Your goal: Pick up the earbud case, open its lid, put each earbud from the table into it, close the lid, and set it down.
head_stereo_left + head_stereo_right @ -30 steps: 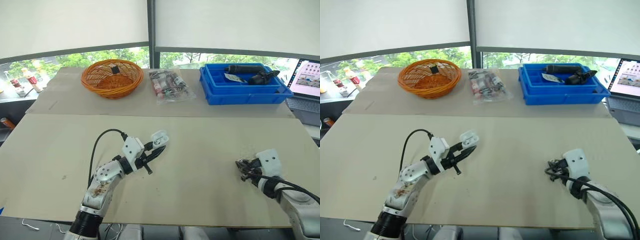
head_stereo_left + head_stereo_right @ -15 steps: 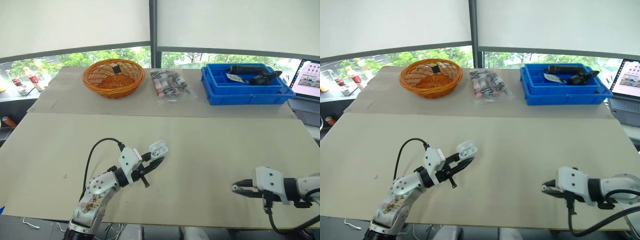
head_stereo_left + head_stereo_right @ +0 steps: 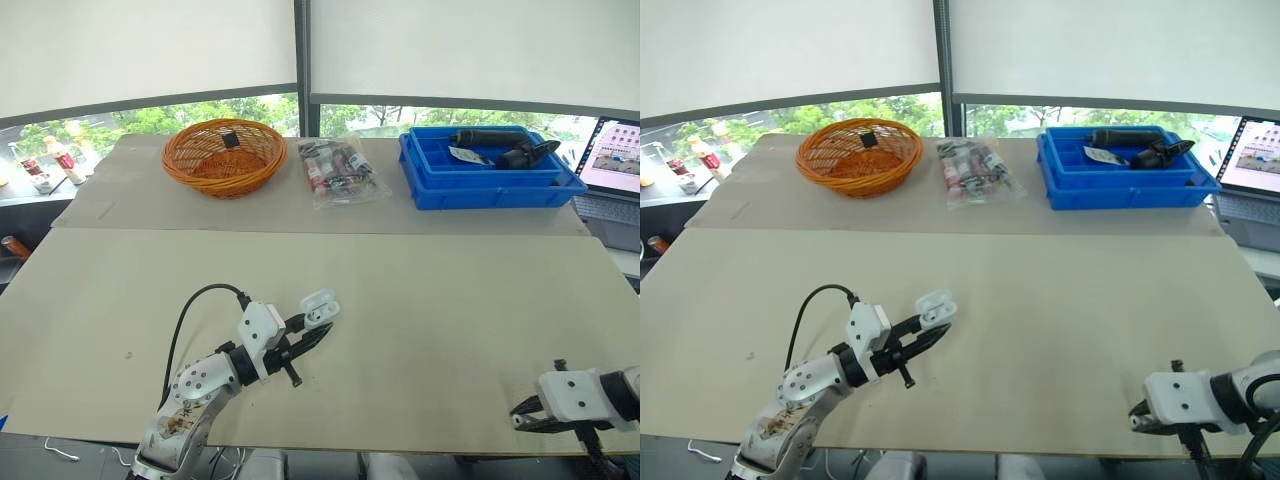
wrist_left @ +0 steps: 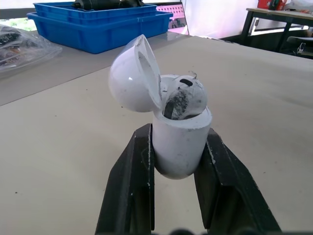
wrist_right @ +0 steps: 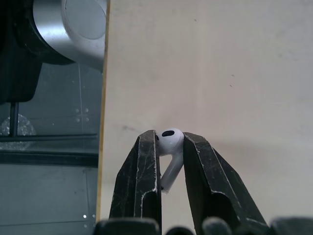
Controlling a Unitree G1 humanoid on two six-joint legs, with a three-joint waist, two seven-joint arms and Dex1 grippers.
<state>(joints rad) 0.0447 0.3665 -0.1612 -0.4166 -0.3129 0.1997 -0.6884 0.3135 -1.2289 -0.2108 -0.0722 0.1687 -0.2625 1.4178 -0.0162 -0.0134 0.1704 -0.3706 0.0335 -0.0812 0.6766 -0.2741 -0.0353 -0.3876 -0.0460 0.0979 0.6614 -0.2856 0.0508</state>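
Our left gripper (image 4: 177,133) at seven o'clock clamps the open-lidded earbud case (image 4: 180,149), our right gripper (image 5: 171,135) pinches an earbud (image 5: 169,143) at the five-o'clock edge of the table (image 3: 430,290), broad tabletop between.

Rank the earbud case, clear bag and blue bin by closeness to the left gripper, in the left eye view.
1. The earbud case, held in the left gripper.
2. The clear bag, ahead at the far side.
3. The blue bin, far side, to the right.
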